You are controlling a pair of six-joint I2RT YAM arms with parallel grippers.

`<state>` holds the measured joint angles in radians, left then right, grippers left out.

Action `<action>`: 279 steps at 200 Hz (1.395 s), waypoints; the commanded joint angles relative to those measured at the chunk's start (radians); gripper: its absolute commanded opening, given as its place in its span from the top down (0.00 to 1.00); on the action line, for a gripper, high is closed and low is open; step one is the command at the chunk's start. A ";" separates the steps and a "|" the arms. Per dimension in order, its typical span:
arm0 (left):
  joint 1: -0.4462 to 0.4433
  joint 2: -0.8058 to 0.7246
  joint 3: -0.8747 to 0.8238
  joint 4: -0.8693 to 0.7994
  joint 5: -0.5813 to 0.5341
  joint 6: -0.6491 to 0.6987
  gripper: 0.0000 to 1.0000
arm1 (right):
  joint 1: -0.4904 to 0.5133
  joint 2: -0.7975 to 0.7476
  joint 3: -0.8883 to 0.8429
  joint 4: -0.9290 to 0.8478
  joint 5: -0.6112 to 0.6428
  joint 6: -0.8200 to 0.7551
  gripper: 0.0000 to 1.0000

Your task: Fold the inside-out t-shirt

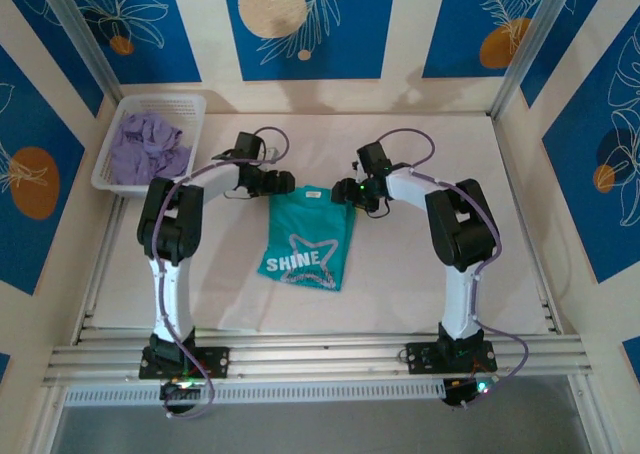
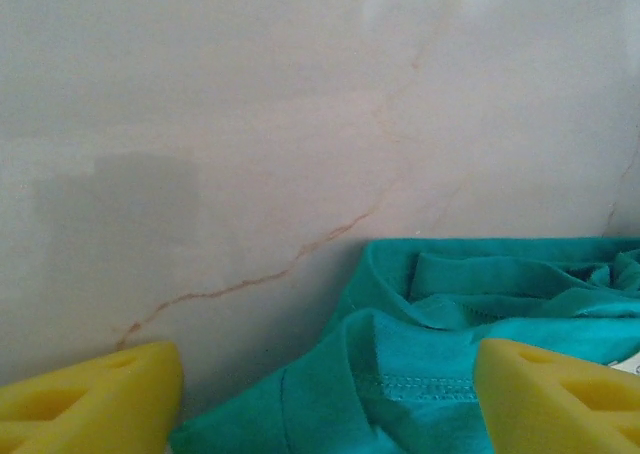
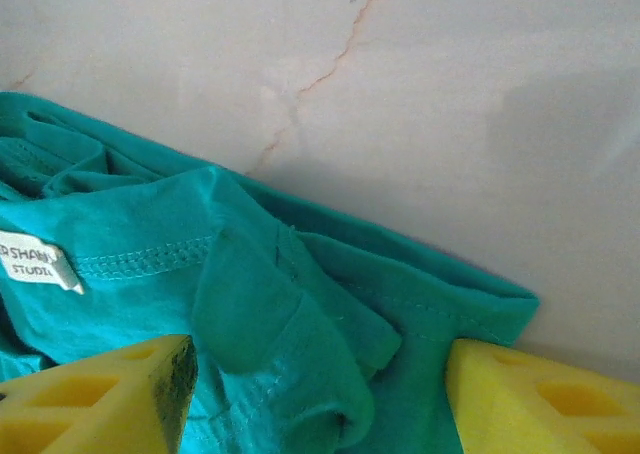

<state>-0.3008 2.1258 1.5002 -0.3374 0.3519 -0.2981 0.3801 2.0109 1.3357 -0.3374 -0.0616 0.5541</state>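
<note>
The inside-out t-shirt (image 1: 308, 239) was laid mid-way across the table (image 1: 430, 274), its long axis running near to far. At its far corners the left gripper (image 1: 278, 182) and right gripper (image 1: 355, 194) were poised, equally near, jaws spread wide, nothing pinched.

Blue leaf-print wall panels (image 1: 340, 34), cream strips (image 1: 195, 34) between, pale tabletop (image 1: 400, 284), perhaps marble-veined, metal frame rails (image 1: 320, 352)

A: Position of the t-shirt (image 1: 308, 239)?
B: Flat at the centre of the counter (image 1: 390, 284), "SHINE" print (image 1: 295, 262) up. The left hand (image 1: 283, 183) is at its far-left corner and the right hand (image 1: 352, 196) at its far-right corner. The basket (image 1: 165, 100) with the lavender garment (image 1: 150, 144) is far left.
</note>
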 commanded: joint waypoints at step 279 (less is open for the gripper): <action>0.015 -0.111 0.039 0.183 0.156 -0.104 1.00 | -0.039 -0.161 0.034 0.127 -0.070 -0.101 1.00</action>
<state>-0.3061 2.0415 1.4826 -0.1955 0.4904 -0.3813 0.3702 1.8565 1.3060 -0.2214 -0.1017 0.4957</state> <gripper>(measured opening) 0.055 0.079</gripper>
